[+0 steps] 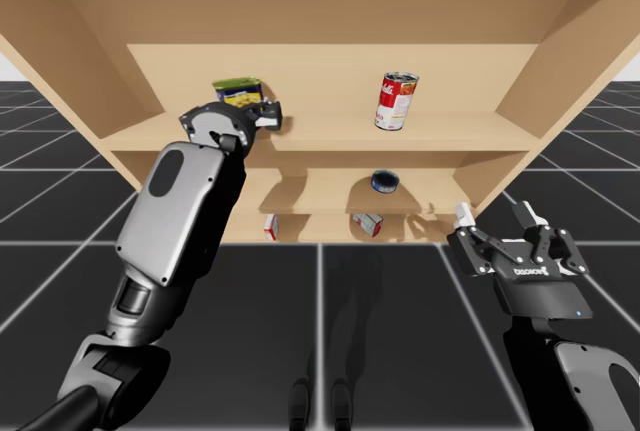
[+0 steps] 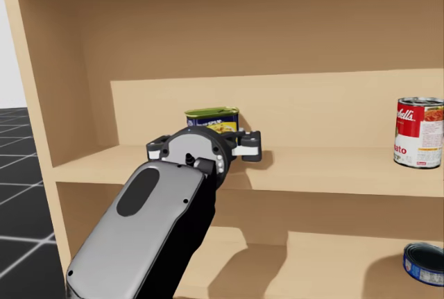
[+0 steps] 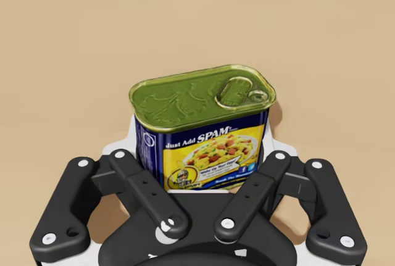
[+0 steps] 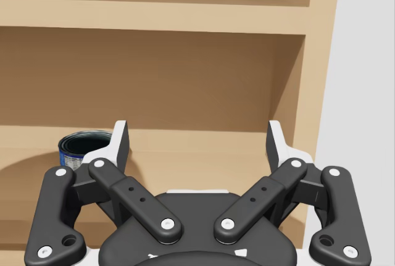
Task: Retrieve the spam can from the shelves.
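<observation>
In the upper left of the high view, the spam can (image 1: 237, 88) is between the left gripper's open fingers; at lower right, the right gripper (image 1: 497, 219) is spread.

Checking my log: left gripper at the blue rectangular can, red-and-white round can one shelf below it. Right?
No: the high view shows the red-and-white round can on the same shelf as the blue rectangular can. The left gripper is at that can.
</observation>
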